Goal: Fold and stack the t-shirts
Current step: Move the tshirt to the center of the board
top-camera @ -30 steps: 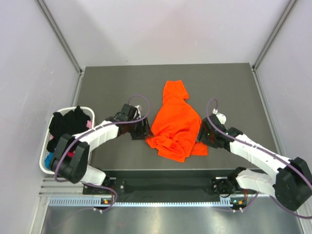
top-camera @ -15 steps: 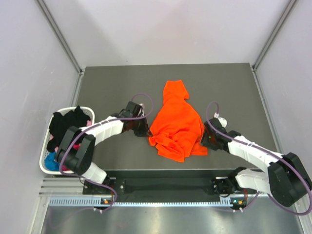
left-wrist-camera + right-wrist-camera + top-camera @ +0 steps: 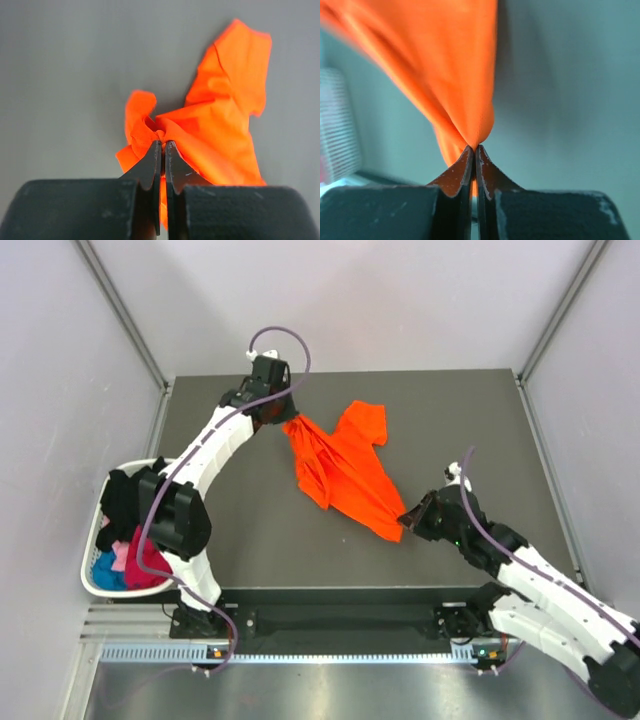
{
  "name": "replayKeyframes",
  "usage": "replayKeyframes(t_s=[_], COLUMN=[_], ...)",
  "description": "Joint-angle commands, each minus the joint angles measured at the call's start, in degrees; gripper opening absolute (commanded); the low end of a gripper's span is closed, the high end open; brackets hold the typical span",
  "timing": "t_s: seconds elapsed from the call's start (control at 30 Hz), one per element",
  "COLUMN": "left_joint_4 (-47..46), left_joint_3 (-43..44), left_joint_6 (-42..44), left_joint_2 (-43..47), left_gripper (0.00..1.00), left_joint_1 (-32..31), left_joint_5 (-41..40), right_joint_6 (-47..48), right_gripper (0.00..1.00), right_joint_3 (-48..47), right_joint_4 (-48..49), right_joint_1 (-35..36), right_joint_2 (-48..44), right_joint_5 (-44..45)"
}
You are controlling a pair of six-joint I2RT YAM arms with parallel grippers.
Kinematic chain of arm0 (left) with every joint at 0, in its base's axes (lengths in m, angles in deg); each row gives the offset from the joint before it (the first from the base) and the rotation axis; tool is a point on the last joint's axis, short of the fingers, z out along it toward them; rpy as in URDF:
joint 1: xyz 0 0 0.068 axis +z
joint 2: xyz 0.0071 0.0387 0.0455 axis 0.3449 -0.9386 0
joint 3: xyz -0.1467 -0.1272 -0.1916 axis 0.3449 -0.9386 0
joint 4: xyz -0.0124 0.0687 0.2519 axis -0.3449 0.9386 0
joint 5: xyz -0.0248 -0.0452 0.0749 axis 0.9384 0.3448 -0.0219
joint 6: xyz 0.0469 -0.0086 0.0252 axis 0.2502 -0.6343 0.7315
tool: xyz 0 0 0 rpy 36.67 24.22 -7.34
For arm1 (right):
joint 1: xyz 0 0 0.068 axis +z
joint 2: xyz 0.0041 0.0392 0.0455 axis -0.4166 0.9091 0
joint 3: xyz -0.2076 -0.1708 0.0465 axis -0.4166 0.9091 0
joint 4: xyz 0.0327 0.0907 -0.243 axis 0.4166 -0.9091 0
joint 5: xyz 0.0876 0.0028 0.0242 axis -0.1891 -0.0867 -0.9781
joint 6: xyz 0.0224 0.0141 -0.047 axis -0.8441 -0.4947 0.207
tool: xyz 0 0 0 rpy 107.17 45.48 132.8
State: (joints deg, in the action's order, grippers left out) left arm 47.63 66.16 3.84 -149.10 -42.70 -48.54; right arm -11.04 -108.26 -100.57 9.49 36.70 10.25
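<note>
The orange t-shirt (image 3: pixel 340 468) hangs stretched in a diagonal band between my two grippers, lifted over the dark table (image 3: pixel 450 410). My left gripper (image 3: pixel 287 422) is far back on the left, shut on one bunched corner of the orange t-shirt (image 3: pixel 210 130). My right gripper (image 3: pixel 405 523) is near the front right, shut on the opposite corner of the orange t-shirt (image 3: pixel 455 70). One sleeve (image 3: pixel 365 420) sticks out toward the back. More t-shirts, black (image 3: pixel 135 495), magenta (image 3: pixel 140 560) and blue (image 3: pixel 103 568), lie piled in the basket at the left.
A white slatted basket (image 3: pixel 88 575) stands off the table's left edge beside the left arm's base. Grey enclosure walls (image 3: pixel 60 390) close in on the left, back and right. The arms' mounting rail (image 3: pixel 340 625) runs along the near edge.
Both grippers closed on the orange t-shirt's corners and pulled apart: the left one swung far back, the right one rose a little, mostly staying in place. The crumpled shirt is now raised and stretched.
</note>
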Motion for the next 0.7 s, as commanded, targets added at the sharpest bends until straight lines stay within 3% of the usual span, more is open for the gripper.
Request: replayKeyframes(t_s=[0.0, 0.03, 0.1, 0.13, 0.2, 0.23, 0.33, 0.47, 0.57, 0.6, 0.67], left_joint_4=[5.7, 6.6, 9.4, 10.4, 12.5, 12.9, 11.7, 3.1, -2.2, -3.1, -4.8], left_joint_3=[7.3, 8.3, 8.8, 8.0, 6.5, 5.2, -2.3, -18.6, -27.3, -28.9, -32.2], left_joint_6=[3.5, 4.3, 4.6, 4.5, 4.2, 4.5, 6.8, 8.5, 5.7, 4.8, 2.4], left_joint_2=[-3.1, -3.9, -5.0, -5.0, -3.3, -2.0, 4.9, 18.3, 23.2, 23.6, 23.4], left_gripper=[0.0, 0.01, 0.23, 0.39, 0.46, 0.48, 0.48, 0.46, 0.46, 0.46, 0.45], left_joint_1=[0.5, 0.6, 0.7, 0.7, 0.6, 0.6, -0.1, -5.6, -13.8, -16.0, -22.4], left_joint_5=[-5.9, -6.6, -9.5, -10.6, -12.6, -12.7, -10.6, -1.0, 2.4, 2.2, -0.2], right_joint_6=[-8.8, -9.9, -12.0, -11.9, -10.5, -9.6, -5.4, -0.2, 1.8, 2.3, 4.4], right_gripper=[0.0, 0.0, 0.0, 0.07, 0.2, 0.28, 0.4, 0.43, 0.43, 0.43, 0.43], right_joint_3=[0.6, 1.7, 4.1, 4.2, 2.7, 1.6, -4.4, -10.2, -9.6, -8.7, -8.7], right_joint_4=[3.0, 4.5, 9.1, 11.1, 11.2, 10.8, 6.1, -1.1, 0.2, 1.0, 1.6], right_joint_1=[5.6, 7.1, 11.3, 12.1, 12.9, 13.0, 12.7, 8.4, -1.9, -7.2, -11.5], right_joint_2=[-3.4, -3.3, -1.5, 1.4, 4.5, 7.1, 9.2, 8.4, 7.1, 6.9, 6.8], right_joint_5=[-2.2, -2.0, -1.1, -1.8, -2.9, -3.2, -1.1, 5.2, 0.3, -1.4, -4.4])
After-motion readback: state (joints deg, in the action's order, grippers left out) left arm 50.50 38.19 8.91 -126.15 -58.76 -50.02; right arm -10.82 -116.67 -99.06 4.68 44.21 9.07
